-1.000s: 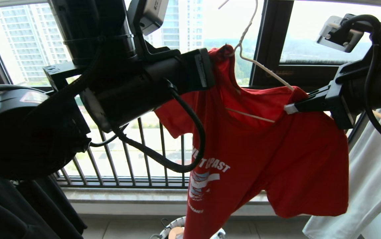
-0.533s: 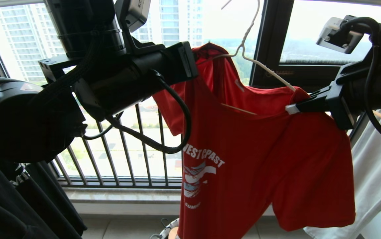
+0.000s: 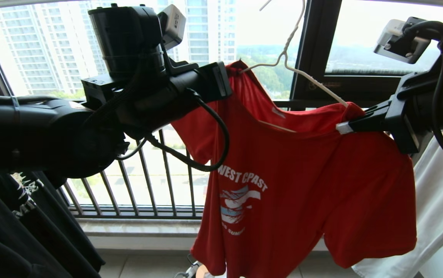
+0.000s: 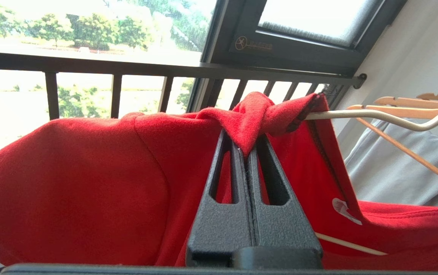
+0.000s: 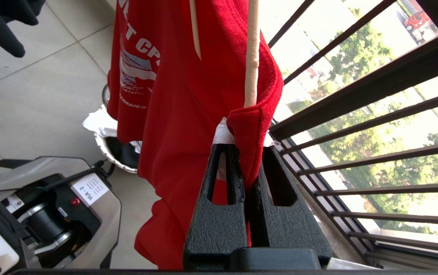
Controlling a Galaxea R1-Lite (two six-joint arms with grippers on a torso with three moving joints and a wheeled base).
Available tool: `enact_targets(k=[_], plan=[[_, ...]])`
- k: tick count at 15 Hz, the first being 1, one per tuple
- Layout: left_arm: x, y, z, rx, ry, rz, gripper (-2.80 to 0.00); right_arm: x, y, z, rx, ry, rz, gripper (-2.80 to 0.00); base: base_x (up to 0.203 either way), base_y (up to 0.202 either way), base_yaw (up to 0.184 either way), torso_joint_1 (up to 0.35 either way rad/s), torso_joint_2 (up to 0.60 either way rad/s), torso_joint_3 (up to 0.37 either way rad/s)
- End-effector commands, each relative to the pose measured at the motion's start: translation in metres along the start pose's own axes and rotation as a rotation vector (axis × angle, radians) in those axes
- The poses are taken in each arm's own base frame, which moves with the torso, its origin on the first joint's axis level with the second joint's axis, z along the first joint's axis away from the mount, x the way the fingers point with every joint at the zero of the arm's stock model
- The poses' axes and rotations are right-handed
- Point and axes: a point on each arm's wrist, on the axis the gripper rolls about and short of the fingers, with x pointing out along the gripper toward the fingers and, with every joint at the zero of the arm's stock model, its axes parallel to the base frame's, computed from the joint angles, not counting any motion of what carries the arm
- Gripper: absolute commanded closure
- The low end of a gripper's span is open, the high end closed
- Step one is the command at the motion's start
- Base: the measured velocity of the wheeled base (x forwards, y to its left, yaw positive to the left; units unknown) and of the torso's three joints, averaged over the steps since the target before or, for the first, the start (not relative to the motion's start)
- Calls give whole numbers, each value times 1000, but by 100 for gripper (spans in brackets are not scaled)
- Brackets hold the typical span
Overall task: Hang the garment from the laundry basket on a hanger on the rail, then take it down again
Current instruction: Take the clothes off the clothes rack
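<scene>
Pinching the garment (image 4: 89, 191) between both grippers' fingers (image 4: 238, 152).

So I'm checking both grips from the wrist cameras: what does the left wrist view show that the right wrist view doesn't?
Only the left wrist view shows the left gripper shut on a bunched fold of the garment near the collar, plus a pale grey garment on wooden hangers.

Only the right wrist view shows the right gripper pinching the shirt's shoulder at the hanger's end, the laundry basket on the floor below, and the chest lettering.

Both show the red shirt on the white hanger and the black window railing.
</scene>
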Motion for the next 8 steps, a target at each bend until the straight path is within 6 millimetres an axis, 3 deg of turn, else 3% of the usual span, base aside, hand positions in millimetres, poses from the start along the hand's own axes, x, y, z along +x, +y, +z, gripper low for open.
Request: enact_targets(k=[1, 5, 8], plan=[[14, 9, -13, 3, 25, 25, 0, -2, 0, 0, -5, -3, 1, 0, 0, 0, 0, 0, 0, 0], [20, 31, -17, 16, 42, 83, 0, -1, 0, 1, -5, -3, -1, 0, 0, 0, 0, 0, 0, 0], [20, 32, -18, 21, 47, 86, 0, 0, -1, 1, -3, -3, -3, 0, 0, 0, 0, 0, 0, 0]])
